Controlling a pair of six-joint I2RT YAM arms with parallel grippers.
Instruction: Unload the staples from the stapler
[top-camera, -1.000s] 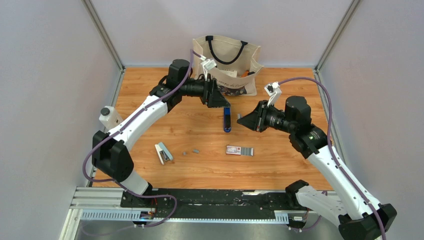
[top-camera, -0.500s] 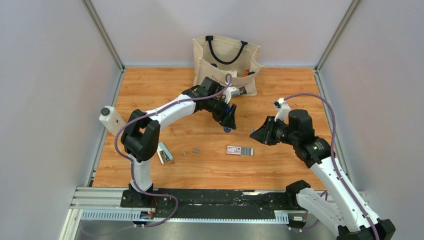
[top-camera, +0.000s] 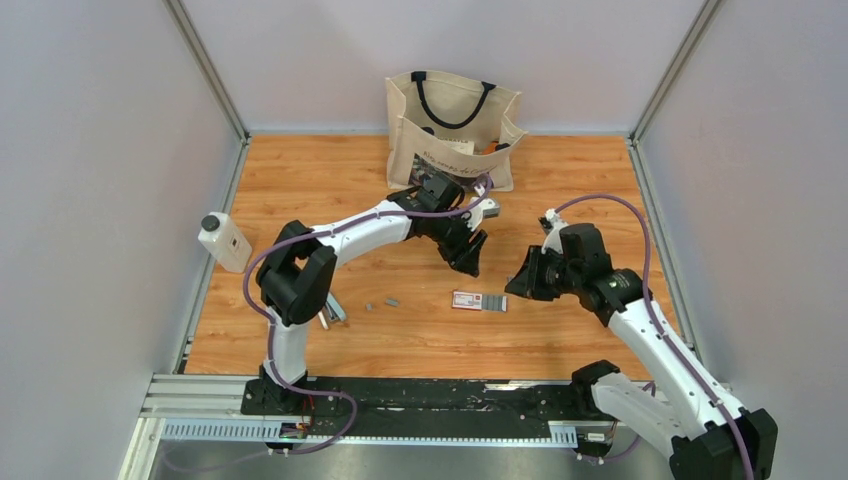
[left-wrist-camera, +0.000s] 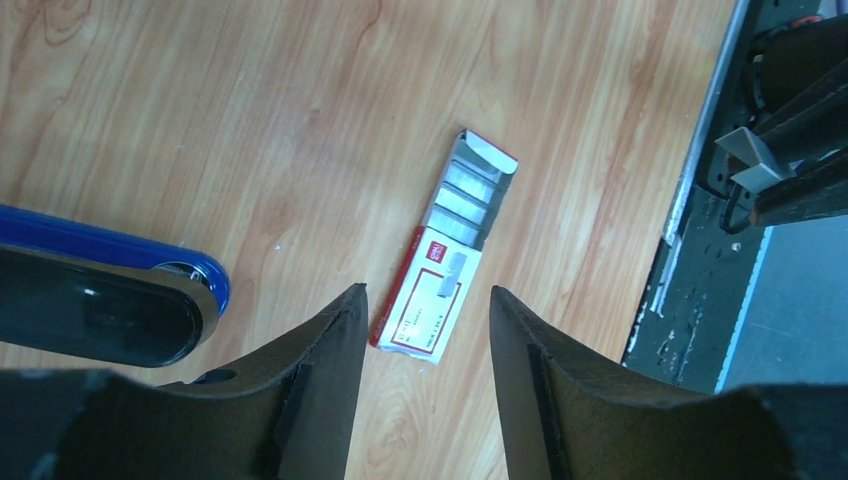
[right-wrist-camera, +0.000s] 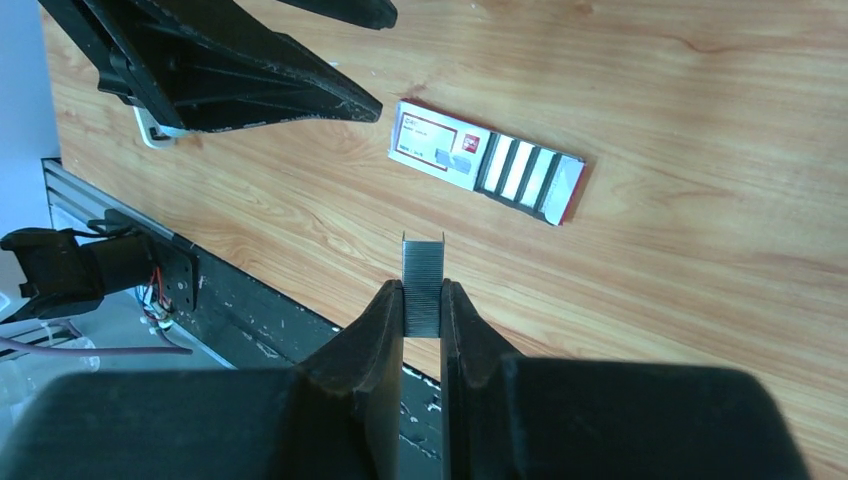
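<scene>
While hovering between bench centre and right edge, clamps the staples (right-wrist-camera: 422, 268) in the right gripper (right-wrist-camera: 422, 292).
Holds the left gripper (left-wrist-camera: 425, 300) spread open midway between far and near edges, dark blue stapler (left-wrist-camera: 100, 290) just beside one finger, red-and-white staple box (left-wrist-camera: 443, 262) lying beneath.

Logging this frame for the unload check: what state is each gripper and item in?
left gripper: open, empty.
right gripper: shut on the staples.
stapler: lying on the table, ungripped.
staple box: open, tray slid out, strips inside.
tote bag: upright, mouth open.
</scene>
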